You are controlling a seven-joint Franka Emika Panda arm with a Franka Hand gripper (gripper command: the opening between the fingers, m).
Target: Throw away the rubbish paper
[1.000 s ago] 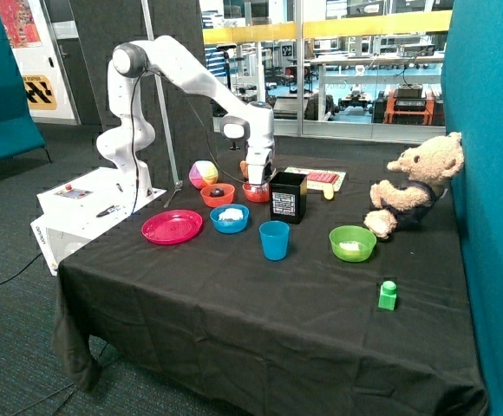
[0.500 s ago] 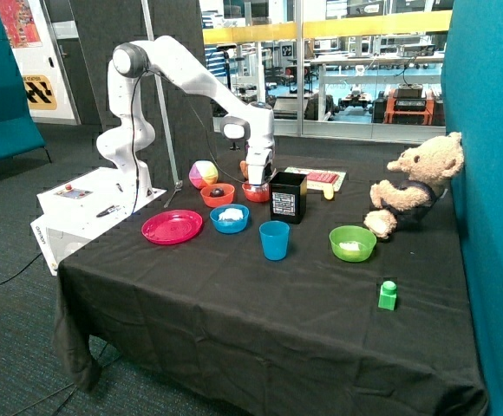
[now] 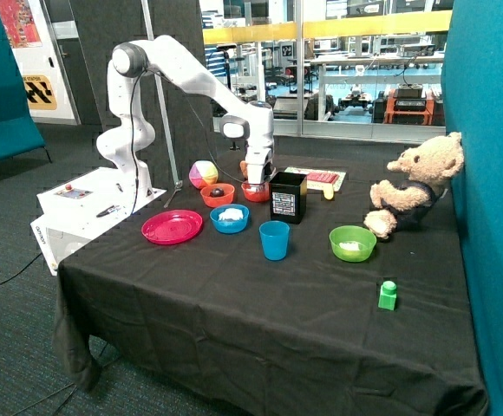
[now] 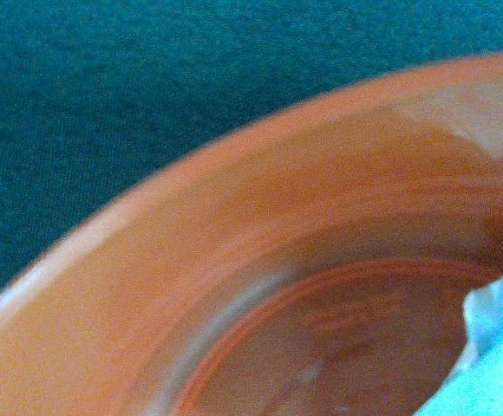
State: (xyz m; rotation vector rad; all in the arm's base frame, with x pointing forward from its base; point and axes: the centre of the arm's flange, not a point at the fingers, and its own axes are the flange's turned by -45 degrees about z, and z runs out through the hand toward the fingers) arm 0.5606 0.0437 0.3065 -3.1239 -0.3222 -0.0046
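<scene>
My gripper [image 3: 257, 183] is lowered into a red-orange bowl [image 3: 253, 194] that stands beside a black box [image 3: 288, 197] at the back of the table. In the wrist view the bowl's inner wall [image 4: 234, 217] fills the lower right of the picture, and a crumpled white paper wad [image 4: 494, 355] lies at the bowl's bottom, cut off by the picture's edge. Another paper wad [image 3: 231, 213] lies in a blue bowl [image 3: 230, 220]. A third wad [image 3: 350, 247] lies in a green bowl [image 3: 353, 243].
An orange bowl [image 3: 218, 195] with a dark object, a coloured ball [image 3: 203, 174], a pink plate [image 3: 172, 227], a blue cup [image 3: 275, 240], a teddy bear [image 3: 416, 184] and a green block [image 3: 388, 295] stand on the black tablecloth [image 3: 234, 303].
</scene>
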